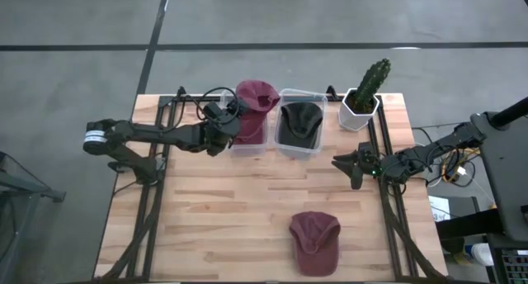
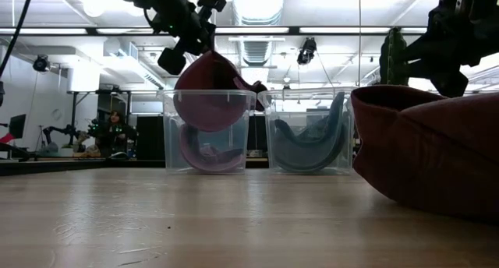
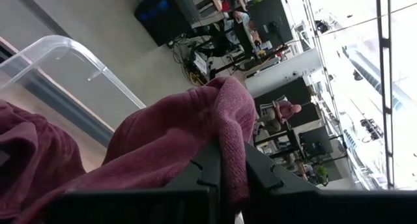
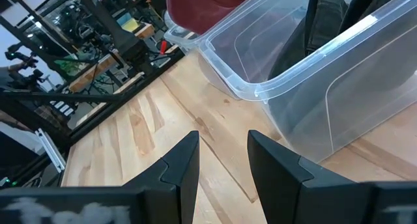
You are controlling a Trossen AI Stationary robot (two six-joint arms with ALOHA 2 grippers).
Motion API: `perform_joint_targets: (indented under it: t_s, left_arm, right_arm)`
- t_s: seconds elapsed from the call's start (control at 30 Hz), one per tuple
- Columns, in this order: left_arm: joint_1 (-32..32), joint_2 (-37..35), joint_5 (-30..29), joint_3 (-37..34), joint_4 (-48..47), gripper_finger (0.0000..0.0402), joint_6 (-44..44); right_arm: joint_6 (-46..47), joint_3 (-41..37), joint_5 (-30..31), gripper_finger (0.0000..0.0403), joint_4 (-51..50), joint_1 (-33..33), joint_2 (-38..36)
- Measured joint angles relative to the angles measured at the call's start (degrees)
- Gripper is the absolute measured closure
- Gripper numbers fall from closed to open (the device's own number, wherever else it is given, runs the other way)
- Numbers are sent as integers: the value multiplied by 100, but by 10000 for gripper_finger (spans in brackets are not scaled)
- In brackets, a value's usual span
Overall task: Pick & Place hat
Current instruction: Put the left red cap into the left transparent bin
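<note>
Now at placing step: left gripper jaws pinch maroon hat over left bin, hat draped on far rim. Next: release, let hat drop inside. Right gripper waits right of bin, jaws apart, empty.

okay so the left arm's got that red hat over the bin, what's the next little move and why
Probably open the left gripper and let go: the maroon hat pinched in its fingers already hangs over the left clear bin, partly inside, above another hat there.

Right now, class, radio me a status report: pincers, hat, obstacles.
Left pincer pinching maroon hat over left bin. Right pincer open, empty. Second maroon hat on table.
</note>
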Motion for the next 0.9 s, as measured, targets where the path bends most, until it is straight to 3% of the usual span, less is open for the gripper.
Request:
perform_joint_targets:
  t_s: [0.7,0.9]
  left_arm:
    - [0,0,28,0,0,370,51]
    - [0,0,28,0,-4,332,66]
  right_arm:
    - [-2,0,-1,280,0,0,2]
    - [-4,0,-2,280,1,0,2]
